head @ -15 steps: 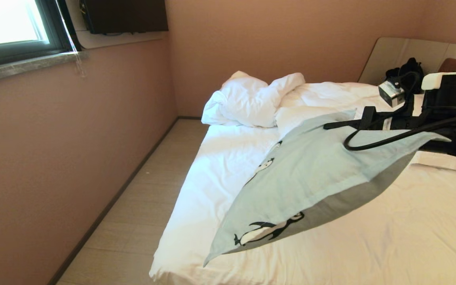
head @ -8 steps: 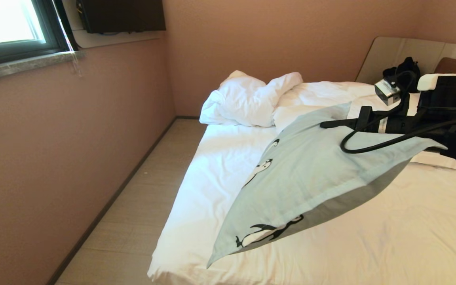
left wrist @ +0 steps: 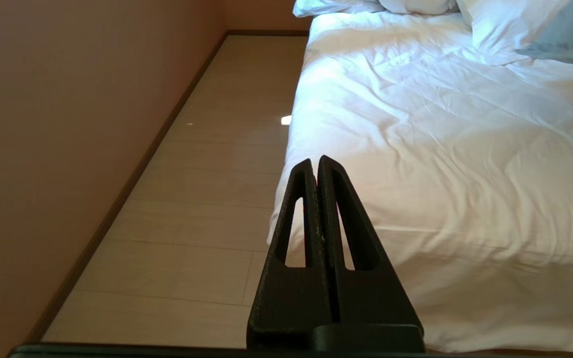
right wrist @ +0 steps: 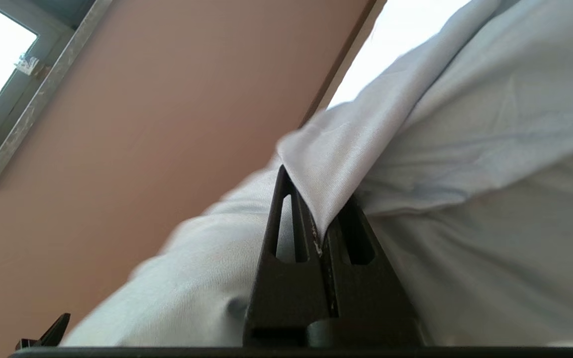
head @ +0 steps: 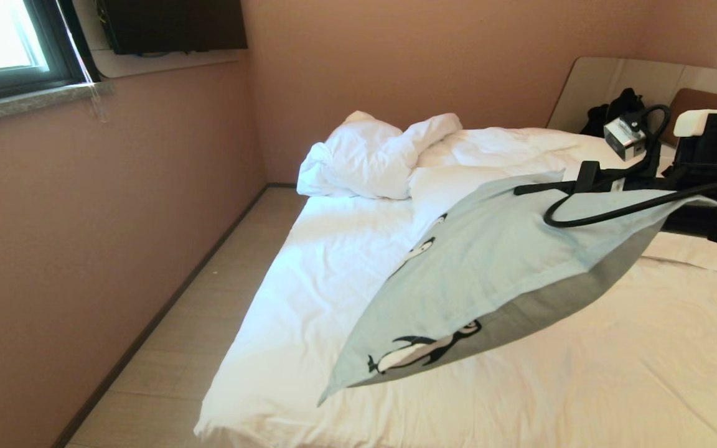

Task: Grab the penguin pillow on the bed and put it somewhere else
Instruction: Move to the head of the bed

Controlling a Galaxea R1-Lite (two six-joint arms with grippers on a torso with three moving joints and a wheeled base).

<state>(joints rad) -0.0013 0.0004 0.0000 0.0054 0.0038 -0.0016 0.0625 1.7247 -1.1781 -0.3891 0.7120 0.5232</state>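
The penguin pillow [head: 489, 274], light blue with black-and-white penguins, hangs tilted in the air above the bed [head: 346, 261], its low corner just over the white sheet. My right gripper [head: 520, 188] is shut on its upper edge, coming in from the right. In the right wrist view a fold of the pillow [right wrist: 465, 124] is pinched in the right gripper [right wrist: 314, 199]. My left gripper [left wrist: 316, 161] is shut and empty, held above bed height off the foot of the bed [left wrist: 440, 149] near its corner. A corner of the pillow [left wrist: 570, 35] shows in that view.
A crumpled white duvet [head: 377, 155] lies at the far side of the bed. A plain white pillow [head: 688, 252] and a dark bag [head: 613, 112] are near the headboard [head: 607, 81]. A strip of floor [head: 209, 298] runs between bed and wall.
The whole head view has shifted, with the bed and wall sliding left in the picture. The pillow still hangs from my right gripper in much the same pose.
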